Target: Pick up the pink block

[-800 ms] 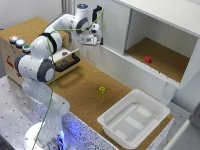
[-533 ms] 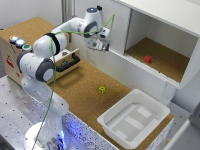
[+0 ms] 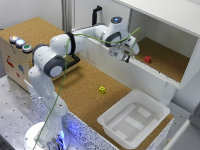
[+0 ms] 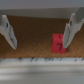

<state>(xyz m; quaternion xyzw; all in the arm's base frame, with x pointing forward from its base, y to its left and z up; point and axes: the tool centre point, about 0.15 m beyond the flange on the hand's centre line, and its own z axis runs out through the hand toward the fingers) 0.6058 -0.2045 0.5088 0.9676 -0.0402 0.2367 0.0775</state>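
The pink block [image 3: 147,59] sits on the cork floor inside the white box [image 3: 165,75], well apart from the yellow-green cube [image 3: 102,89], which lies on the open cork table [image 3: 80,85] at about 7 o'clock from it. The block is a cube with no long axis; in the wrist view [image 4: 59,43] one flat face looks toward the camera, edges upright. The gripper [image 3: 126,54] hangs over the box's front wall, at 9 o'clock of the block and not touching it. Its fingers [image 4: 8,33] stand wide apart, holding nothing. A white tray [image 3: 131,120] rests at 6 o'clock from the block.
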